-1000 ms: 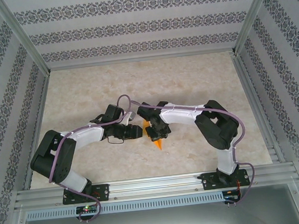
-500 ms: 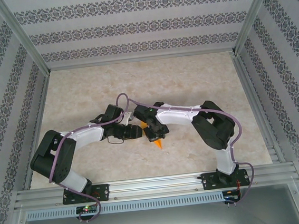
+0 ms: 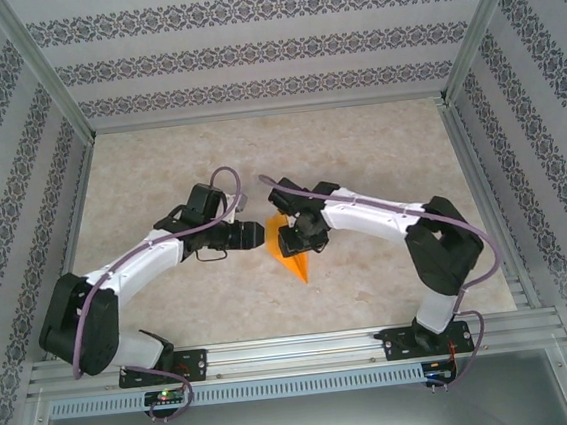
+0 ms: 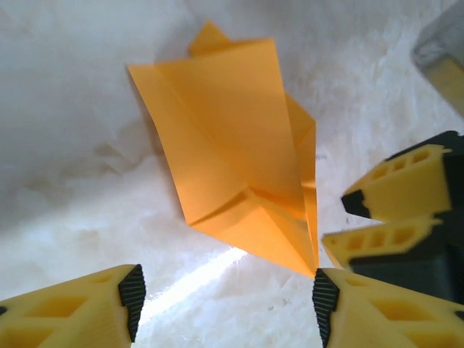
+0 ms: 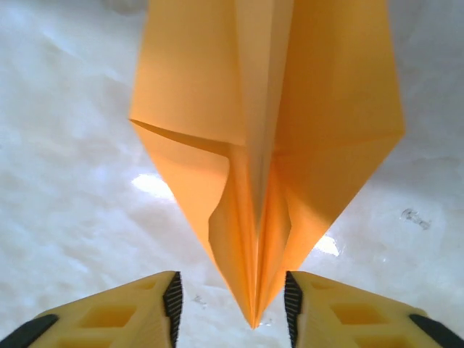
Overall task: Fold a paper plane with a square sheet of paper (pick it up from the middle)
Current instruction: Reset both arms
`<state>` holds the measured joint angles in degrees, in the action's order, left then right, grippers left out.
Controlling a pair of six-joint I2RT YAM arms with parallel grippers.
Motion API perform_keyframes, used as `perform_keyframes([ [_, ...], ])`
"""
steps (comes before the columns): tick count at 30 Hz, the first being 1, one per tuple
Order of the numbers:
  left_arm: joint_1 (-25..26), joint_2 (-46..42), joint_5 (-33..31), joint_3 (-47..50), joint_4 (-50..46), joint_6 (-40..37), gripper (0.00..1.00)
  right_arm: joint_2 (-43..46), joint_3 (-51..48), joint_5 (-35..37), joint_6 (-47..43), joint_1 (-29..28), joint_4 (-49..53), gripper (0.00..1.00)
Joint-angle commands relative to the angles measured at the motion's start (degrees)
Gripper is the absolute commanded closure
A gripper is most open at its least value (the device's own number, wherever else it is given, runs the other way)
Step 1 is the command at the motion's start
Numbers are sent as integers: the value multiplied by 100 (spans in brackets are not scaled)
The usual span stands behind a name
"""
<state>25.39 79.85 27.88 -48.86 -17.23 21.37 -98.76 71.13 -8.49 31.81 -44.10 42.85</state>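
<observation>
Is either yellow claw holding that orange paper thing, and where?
Nothing is held. The paper plane lies on the table; the right gripper, jaws open, is raised above its middle; the left gripper stands open nearby.

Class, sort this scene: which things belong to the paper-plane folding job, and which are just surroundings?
Job: paper plane; left gripper and right gripper, both open.
Surroundings: marbled table; patterned walls; aluminium frame.
</observation>
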Motion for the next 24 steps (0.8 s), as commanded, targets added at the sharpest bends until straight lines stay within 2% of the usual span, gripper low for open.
perform_keyframes([
  [1, -168, -174, -758, -280, -582, -432, 30, 429, -176, -353, -358, 304, -49, 53],
  [6, -269, -316, -1887, -209, -64, -727, 10, 1031, -563, -261, -1081, 901, -645, 44],
  [9, -364, -445, -2431, -79, 434, -968, 0, 1549, -991, 148, -1484, 1227, -1339, 36],
  [11, -502, -396, -2862, -75, 563, -1206, 0, 1926, -1401, 222, -1676, 1559, -1975, 28],
  [14, -846, -269, -3566, 67, 811, -1469, 0, 2344, -1968, 336, -1869, 2133, -2776, 21],
  [16, -1144, -233, -3788, 319, 1188, -1539, 0, 2555, -2295, 360, -1957, 2552, -3248, 18],
  [19, -1575, -112, -3836, 701, 1828, -1633, 0, 2840, -2798, 768, -2257, 3031, -3915, 16],
  [21, -1730, -92, -3851, 850, 2131, -1741, 0, 2948, -3092, 1369, -2486, 3187, -4349, 5],
  [24, -1938, 11, -3863, 1101, 2641, -1760, 0, 3010, -3578, 1693, -2721, 3504, -5186, 2],
])
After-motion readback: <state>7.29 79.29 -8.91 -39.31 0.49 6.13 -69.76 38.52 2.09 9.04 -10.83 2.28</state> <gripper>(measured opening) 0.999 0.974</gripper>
